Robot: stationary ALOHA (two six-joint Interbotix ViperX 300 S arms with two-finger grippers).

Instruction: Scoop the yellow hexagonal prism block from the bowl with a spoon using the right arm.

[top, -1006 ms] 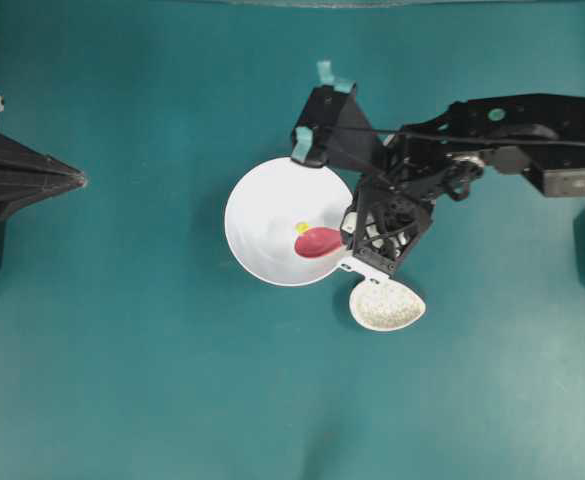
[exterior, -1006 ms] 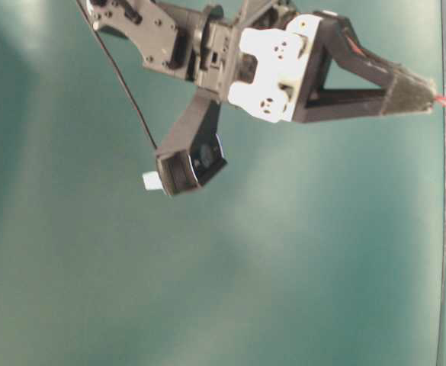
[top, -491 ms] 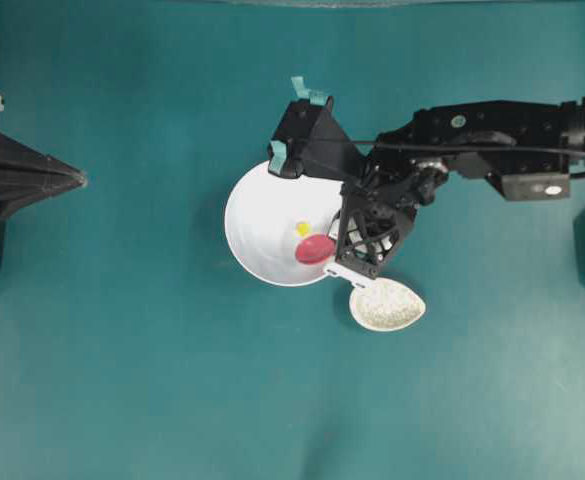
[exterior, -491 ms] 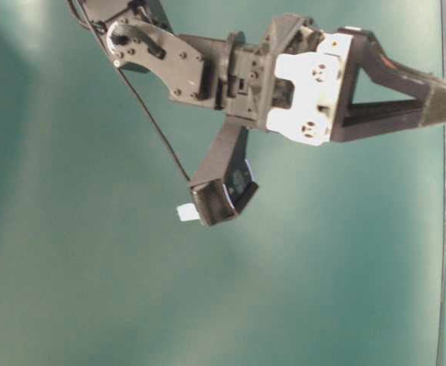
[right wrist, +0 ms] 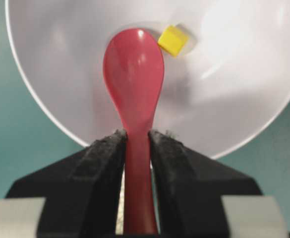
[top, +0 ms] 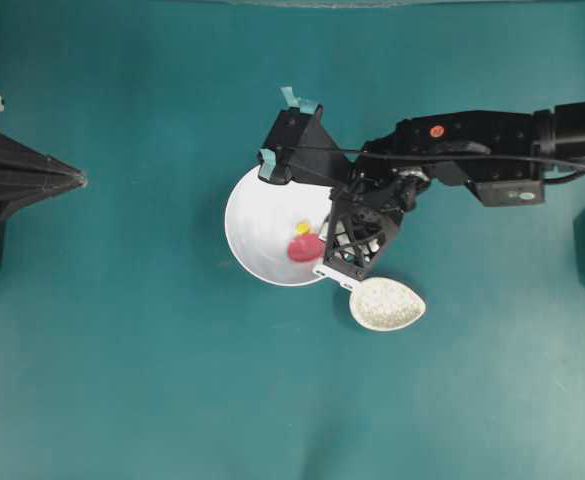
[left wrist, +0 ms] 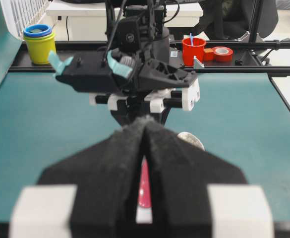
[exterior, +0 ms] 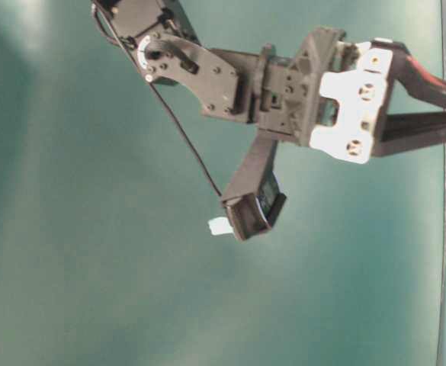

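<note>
The white bowl (top: 257, 220) (right wrist: 234, 74) holds the small yellow hexagonal prism block (top: 302, 227) (right wrist: 172, 40) on its floor. My right gripper (top: 322, 250) (right wrist: 137, 136) is shut on the handle of the pink-red spoon (top: 300, 248) (right wrist: 134, 69). It reaches in over the bowl's right rim. The scoop lies inside the bowl, and the block sits just off the right side of its tip, outside the scoop. My left gripper (top: 77, 180) (left wrist: 145, 123) rests at the far left with its fingers together and nothing held.
A speckled egg-shaped spoon rest (top: 387, 304) (left wrist: 192, 139) lies just below and right of the bowl, close to the right wrist. A yellow cup (left wrist: 38, 42), a red cup (left wrist: 193, 49) and tape rolls (left wrist: 221, 52) stand beyond the table's far edge.
The right arm has shifted left, carrying the spoon's scoop further into the bowl and up next to the yellow block. The block and the left arm have not moved.
</note>
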